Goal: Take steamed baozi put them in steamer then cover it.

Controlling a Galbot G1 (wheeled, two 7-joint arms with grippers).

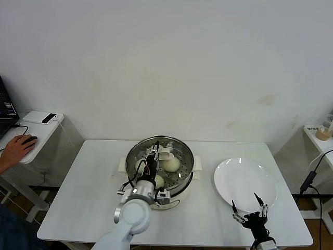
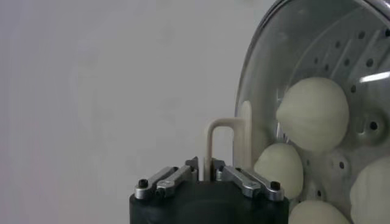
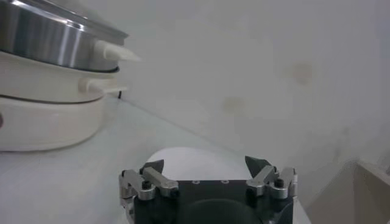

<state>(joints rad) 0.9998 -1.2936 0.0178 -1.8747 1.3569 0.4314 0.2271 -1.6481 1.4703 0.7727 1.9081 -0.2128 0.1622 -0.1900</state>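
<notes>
Lid (image 1: 165,154) sits on the steamer (image 1: 185,179), centre frame; left tool (image 2: 206,173) barely parted around its handle (image 2: 220,146); right tool (image 1: 249,206) open, idle.

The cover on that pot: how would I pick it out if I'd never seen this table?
Start at the white table, then find the round steel steamer on its cream base near the middle. The cover lies on top of it, with the baozi showing through. Unlike the flat white plate beside it, it is clear glass with a metal rim and a cream bar handle.
</notes>
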